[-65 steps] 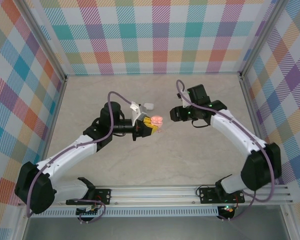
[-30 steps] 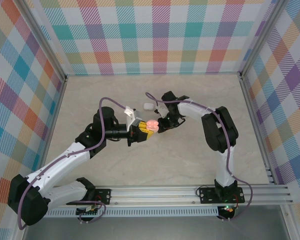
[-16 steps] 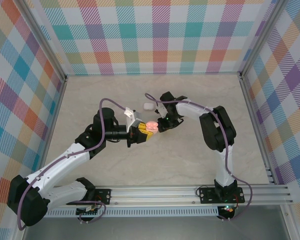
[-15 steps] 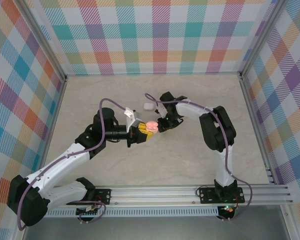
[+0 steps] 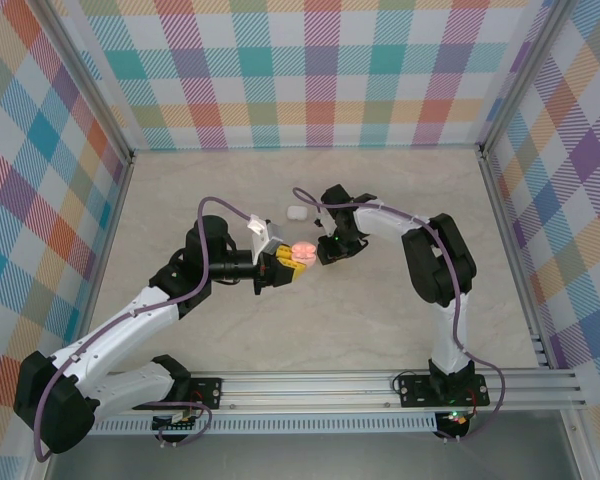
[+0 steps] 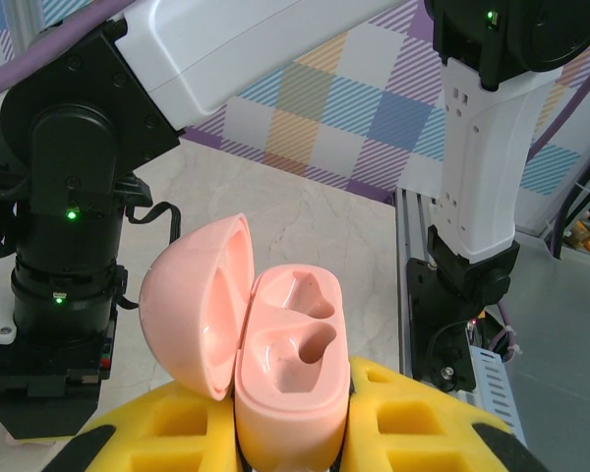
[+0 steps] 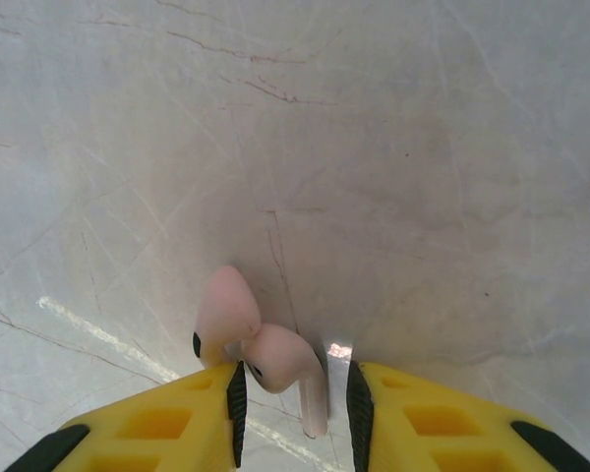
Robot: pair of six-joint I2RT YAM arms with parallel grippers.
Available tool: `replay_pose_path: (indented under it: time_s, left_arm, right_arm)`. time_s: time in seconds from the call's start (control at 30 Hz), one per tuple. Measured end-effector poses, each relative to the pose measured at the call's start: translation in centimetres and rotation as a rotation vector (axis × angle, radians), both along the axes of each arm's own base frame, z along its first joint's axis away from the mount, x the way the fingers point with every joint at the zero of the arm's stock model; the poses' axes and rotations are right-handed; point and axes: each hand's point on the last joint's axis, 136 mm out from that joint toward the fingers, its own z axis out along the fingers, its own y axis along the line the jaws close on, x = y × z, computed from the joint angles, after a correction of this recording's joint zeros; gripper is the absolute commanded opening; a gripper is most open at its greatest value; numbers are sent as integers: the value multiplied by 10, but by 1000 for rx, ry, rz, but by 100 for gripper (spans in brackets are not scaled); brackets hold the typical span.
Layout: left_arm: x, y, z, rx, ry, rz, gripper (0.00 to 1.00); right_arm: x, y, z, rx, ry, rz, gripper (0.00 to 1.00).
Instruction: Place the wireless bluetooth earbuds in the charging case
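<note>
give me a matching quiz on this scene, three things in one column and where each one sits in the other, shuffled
Things
1. charging case
2. earbuds
3. small white object

Places
A. lying on the table between the right gripper's fingers
B. on the table, farther back than both grippers
C. clamped in the left gripper, lid open, both wells empty

Pairs: 1-C; 2-A; 3-B
</note>
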Motion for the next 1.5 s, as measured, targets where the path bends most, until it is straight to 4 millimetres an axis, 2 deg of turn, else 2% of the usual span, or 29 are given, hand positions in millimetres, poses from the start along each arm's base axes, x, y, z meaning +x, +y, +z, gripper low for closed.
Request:
replay_pose_path:
  time_s: [0.3,0.77,1.2,1.5]
  left_arm:
    - [0,0,0,0,0,0,6]
    - [0,0,0,0,0,0,6]
    - [0,0,0,0,0,1,5]
    - [1,1,-4,7,6,7,6]
  right_arm:
    - [8,5,0,4,-5,0,37]
    - [6,6,-2,-27,-14,12,40]
    - [6,6,-3,-92,-48,24,39]
    - [8,2,-5,-139,-73,-1,30]
